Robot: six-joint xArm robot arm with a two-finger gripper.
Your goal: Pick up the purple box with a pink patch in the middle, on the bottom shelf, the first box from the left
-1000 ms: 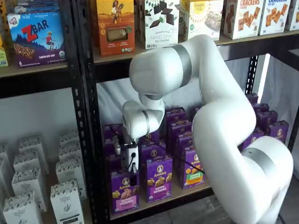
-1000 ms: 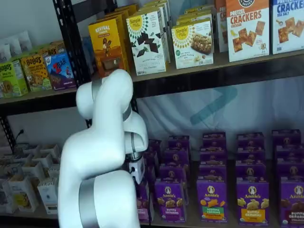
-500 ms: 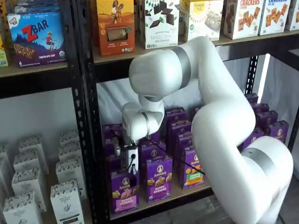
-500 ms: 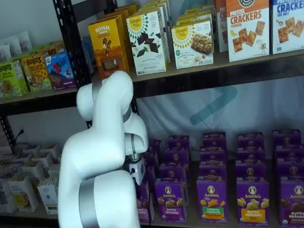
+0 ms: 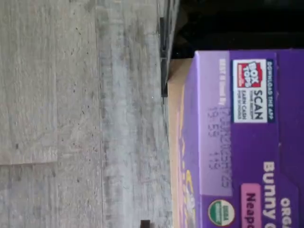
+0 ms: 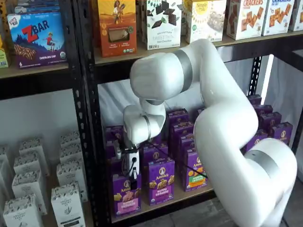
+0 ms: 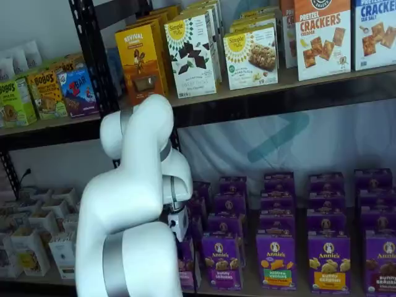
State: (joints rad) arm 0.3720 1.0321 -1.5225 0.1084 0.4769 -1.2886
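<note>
The white arm has been sinking slightly; its gripper [image 6: 130, 171] is down beside the upright cardboard purple box [image 6: 126, 193]; finger gap is not telling itself.

Up on the higher shelf stand a blue Z Bar box [image 6: 37, 38], an orange Revival box [image 6: 117, 27], a white Simple Mills box with dark chocolate squares [image 6: 163, 23] and a pretzel crackers box [image 7: 322, 38]. At the far end of that board sit green and orange Bobo's boxes [image 7: 44, 93].

Lower down, rows of purple Annie's boxes run back in files; one front box carries a green patch [image 7: 276, 260], another a yellow one [image 7: 329, 262].

In the neighbouring bay, white cartons with grey print [image 6: 67, 203] stand in staggered rows.

A pale cloth sheet [image 7: 291, 139] hangs behind the rack, and grey plank flooring [image 5: 80, 114] lies below.
</note>
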